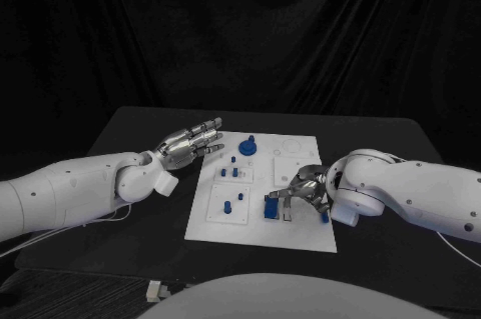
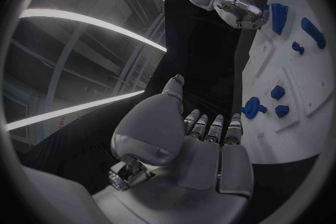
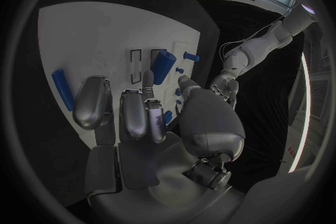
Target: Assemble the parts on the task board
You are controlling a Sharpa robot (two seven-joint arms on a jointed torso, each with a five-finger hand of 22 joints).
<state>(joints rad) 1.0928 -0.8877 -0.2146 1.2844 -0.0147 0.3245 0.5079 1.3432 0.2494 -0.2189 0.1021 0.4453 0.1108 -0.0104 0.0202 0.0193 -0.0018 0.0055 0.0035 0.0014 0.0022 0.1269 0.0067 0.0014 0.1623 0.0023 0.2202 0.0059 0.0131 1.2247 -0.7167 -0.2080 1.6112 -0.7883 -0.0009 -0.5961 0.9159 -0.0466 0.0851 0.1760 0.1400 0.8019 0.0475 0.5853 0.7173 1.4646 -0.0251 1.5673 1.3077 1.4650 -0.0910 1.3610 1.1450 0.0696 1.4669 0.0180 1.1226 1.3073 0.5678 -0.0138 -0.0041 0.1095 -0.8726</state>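
The black table (image 1: pixel 140 135) is carrying the white task board (image 1: pixel 301 225) at its middle. The left hand (image 1: pixel 190 144) is hovering spread beside the board's left edge, holding nothing. The right hand (image 1: pixel 304 192) is hanging over the board's right edge, fingers curled down, empty, beside a blue block (image 1: pixel 270 207). Small blue parts (image 1: pixel 247 149) are standing across the board.

A white rectangular task board (image 1: pixel 301 235) lies at the middle of the black table (image 1: pixel 131 124), small blue plastic parts (image 1: pixel 227 208) standing across it. The left silver robot hand (image 1: pixel 190 142) hovers at the board's far left corner; the right silver robot hand (image 1: pixel 304 192) sits over its right side, beside an upright blue block (image 1: pixel 270 206).
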